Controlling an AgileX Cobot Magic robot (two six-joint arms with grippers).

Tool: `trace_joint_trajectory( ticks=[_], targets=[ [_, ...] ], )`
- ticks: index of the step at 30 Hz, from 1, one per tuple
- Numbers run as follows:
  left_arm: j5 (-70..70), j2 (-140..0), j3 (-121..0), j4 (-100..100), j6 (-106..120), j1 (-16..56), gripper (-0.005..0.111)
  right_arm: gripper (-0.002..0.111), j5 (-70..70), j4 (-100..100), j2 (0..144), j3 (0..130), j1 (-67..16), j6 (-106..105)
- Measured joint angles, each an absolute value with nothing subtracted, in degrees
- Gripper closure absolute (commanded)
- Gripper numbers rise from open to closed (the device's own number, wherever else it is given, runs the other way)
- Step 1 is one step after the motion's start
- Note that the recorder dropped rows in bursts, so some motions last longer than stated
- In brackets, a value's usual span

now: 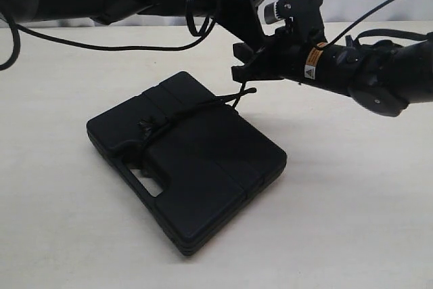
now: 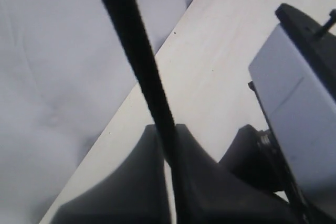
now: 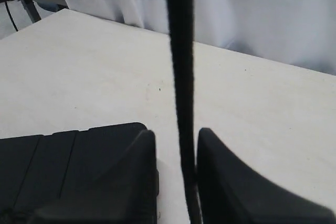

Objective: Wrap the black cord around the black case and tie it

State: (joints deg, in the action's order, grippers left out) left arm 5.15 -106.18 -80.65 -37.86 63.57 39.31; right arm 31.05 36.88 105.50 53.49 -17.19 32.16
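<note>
The black case [image 1: 196, 160] lies flat on the table, its handle slot toward the front left. The black cord [image 1: 196, 109] crosses its top, with a knot [image 1: 145, 128] near the left side, and rises off the far right edge to both grippers. My left gripper [image 2: 167, 129] is shut on the cord [image 2: 142, 66], which runs taut between its fingers. My right gripper [image 3: 176, 135] is open; the cord [image 3: 181, 77] passes through the gap against one finger. A corner of the case [image 3: 63, 156] shows beside it. In the exterior view the two grippers [image 1: 238, 62] meet above the case's far corner.
The pale table [image 1: 352, 187] spreads around the case. A loose robot cable [image 1: 101, 47] trails along the back left. A white cloth backdrop [image 3: 262, 14] hangs behind the table. The right arm's grey housing [image 2: 294, 114] sits close beside my left fingers.
</note>
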Motion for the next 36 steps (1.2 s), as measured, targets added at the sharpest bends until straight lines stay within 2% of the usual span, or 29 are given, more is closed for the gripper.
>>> trace_joint_trajectory(
  ticks=[14, 16, 21, 24, 32, 36],
  targets=[
    [12.9, -106.2, -80.6, -37.9, 66.2, 39.3, 0.106, 0.104, 29.6, 36.6, 107.0, 53.5, -16.8, 30.4],
    [13.0, -106.2, -80.6, -37.9, 66.2, 39.3, 0.101, 0.104, 29.6, 36.6, 107.1, 53.5, -16.3, 30.4],
    [15.0, -106.2, -80.6, -37.9, 66.2, 38.9, 0.069, 0.104, 31.3, 36.5, 107.1, 52.6, -12.3, 34.3],
    [17.5, -105.9, -80.6, -37.7, 66.2, 38.2, 0.060, 0.104, 33.7, 36.7, 107.2, 51.3, -9.4, 38.4],
    [32.9, -106.5, -80.7, -27.0, 66.2, 38.0, 0.059, 0.104, 37.1, 40.5, 107.8, 50.3, -6.0, 46.9],
    [35.8, -110.3, -80.7, -20.2, 66.2, 38.0, 0.059, 0.104, 44.7, 47.7, 108.0, 50.2, -4.2, 55.0]
  ],
)
